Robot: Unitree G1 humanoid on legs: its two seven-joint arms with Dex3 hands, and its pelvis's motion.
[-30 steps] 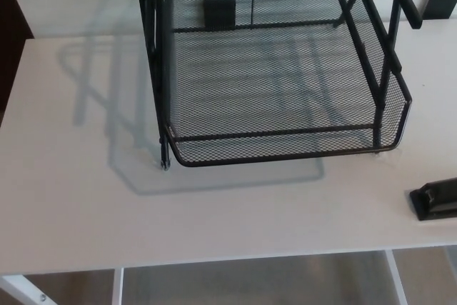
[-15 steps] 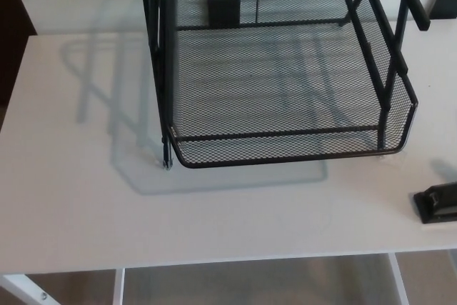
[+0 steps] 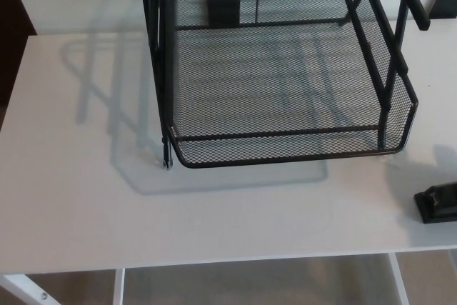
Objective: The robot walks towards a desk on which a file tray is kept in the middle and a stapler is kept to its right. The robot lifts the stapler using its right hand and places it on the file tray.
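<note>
Stapler (image 3: pixel 437 203), black, sits at view's right edge, partly cut off, on white desk (image 3: pixel 86 205), apart from the mesh file tray (image 3: pixel 285 160) at centre. Neither robot hand shows, so can't tell open or closed. Risk: w/ stapler barely in frame, a right-hand reach may misjudge & shove it away.

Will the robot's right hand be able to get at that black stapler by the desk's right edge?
Probably yes: the stapler lies on bare desk, apart from the file tray, with nothing over it. The right hand itself is out of view.
</note>
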